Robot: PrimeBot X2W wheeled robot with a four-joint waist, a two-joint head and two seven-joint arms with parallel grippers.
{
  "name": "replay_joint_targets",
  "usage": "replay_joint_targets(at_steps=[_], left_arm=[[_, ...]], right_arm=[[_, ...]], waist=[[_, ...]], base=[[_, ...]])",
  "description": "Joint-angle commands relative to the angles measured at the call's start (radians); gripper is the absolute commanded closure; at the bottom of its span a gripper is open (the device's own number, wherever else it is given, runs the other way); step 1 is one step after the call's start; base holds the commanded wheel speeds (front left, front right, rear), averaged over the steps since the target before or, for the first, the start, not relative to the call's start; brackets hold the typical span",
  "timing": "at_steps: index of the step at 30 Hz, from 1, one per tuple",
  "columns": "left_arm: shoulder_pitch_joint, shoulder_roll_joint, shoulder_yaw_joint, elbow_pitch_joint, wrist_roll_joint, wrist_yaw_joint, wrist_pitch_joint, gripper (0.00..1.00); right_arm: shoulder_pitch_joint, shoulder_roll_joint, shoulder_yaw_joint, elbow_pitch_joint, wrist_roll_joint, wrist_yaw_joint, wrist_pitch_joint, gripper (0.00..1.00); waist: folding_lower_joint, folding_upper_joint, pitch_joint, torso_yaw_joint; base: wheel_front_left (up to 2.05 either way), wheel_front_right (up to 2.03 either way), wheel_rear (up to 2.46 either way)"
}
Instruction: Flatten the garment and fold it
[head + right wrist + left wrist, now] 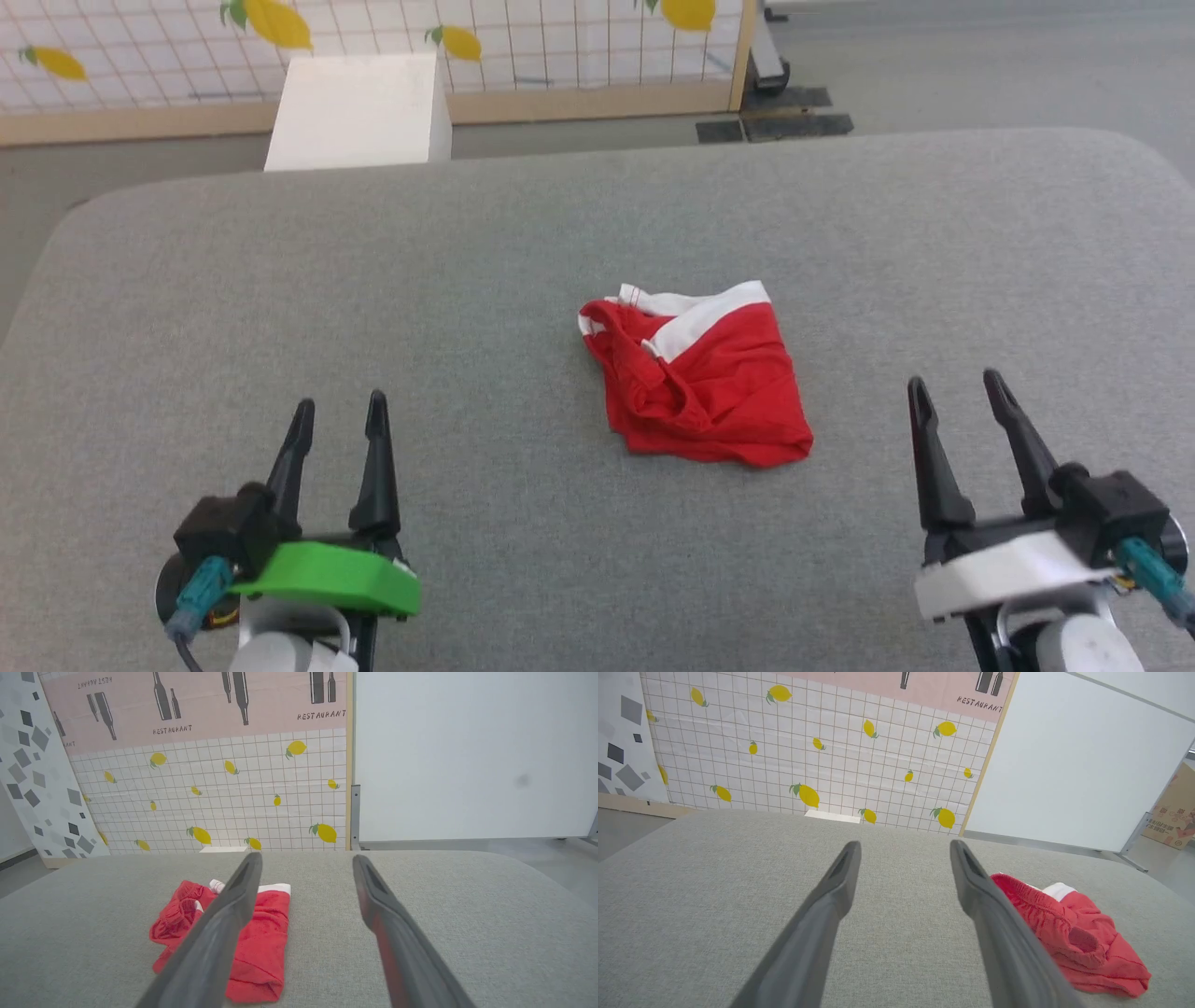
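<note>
Garment [700,378]: red with white trim, crumpled in a heap near the middle of the grey cushion [467,243], touched by nothing.
My left gripper [341,406]: fingers spread wide, empty, over the cushion's near left part.
My right gripper [954,381]: fingers spread wide, empty, over the cushion's near right part.

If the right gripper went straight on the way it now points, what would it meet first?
The way looks free: between the fingers of the open right gripper lie the garment's right part, at the left, and bare grey cushion up to its far edge. The red garment sits left of that line. Whether the tips would graze it is unclear.
</note>
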State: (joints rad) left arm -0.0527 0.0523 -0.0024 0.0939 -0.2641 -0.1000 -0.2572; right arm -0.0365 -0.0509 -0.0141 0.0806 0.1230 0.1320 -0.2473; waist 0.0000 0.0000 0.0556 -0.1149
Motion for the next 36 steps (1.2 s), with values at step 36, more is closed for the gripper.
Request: replay_joint_targets(at_steps=[36], left_arm=[[0.056,-0.002,0.016,0.009,0.029,-0.002,-0.005,0.00]], right_arm=[[0.065,0.001,-0.010,0.011,0.044,-0.001,0.039,0.00]], waist=[[0.0000,0.0000,-0.010,0.045]], base=[[0.00,0.00,0.00]])
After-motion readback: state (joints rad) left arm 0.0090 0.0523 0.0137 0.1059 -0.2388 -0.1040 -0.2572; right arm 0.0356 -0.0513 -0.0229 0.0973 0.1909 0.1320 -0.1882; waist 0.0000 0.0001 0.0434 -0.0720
